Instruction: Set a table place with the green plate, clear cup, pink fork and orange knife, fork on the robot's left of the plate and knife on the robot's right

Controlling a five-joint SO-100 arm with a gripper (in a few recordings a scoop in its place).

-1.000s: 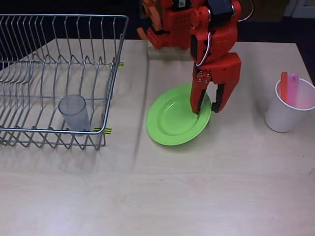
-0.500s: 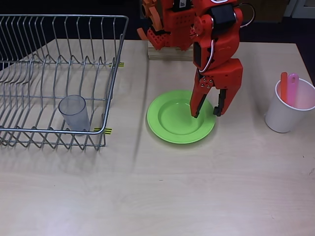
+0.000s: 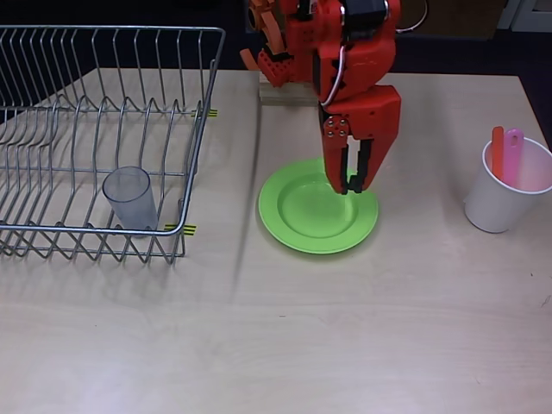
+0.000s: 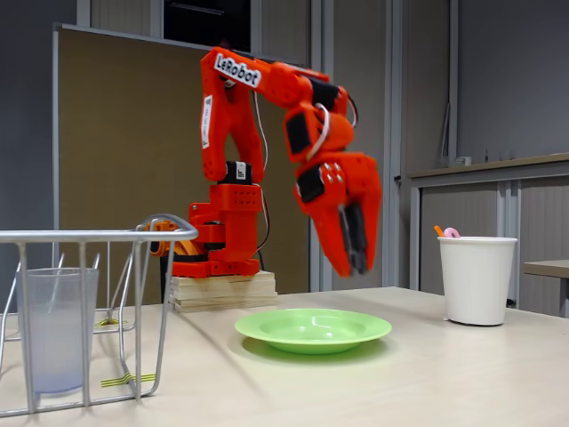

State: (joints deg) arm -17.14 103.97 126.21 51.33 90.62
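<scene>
The orange gripper (image 3: 354,184) hangs with its fingers pointing down over the far right part of the green plate (image 3: 302,224), its jaws drawn in to a narrow gap and holding nothing. In the fixed view the gripper (image 4: 354,263) is plainly clear of the plate (image 4: 293,331), with open air between its tips and the rim. The plate lies flat on the desk (image 3: 345,336) near the middle, just in front of the arm's base (image 3: 289,52), which sits on a block of wood at the far edge.

Towards the desk's right edge, well apart from the plate, stands an opaque white cup (image 3: 500,203). The orange knife (image 3: 498,151) and the pink fork (image 3: 515,155) stand upright in it side by side, the knife to the left in the overhead view; only their upper ends show.

A wire dish rack (image 3: 52,112) takes up the far left corner of the desk. The clear cup (image 3: 129,197) stands upright inside it, near the rack's front right corner.
</scene>
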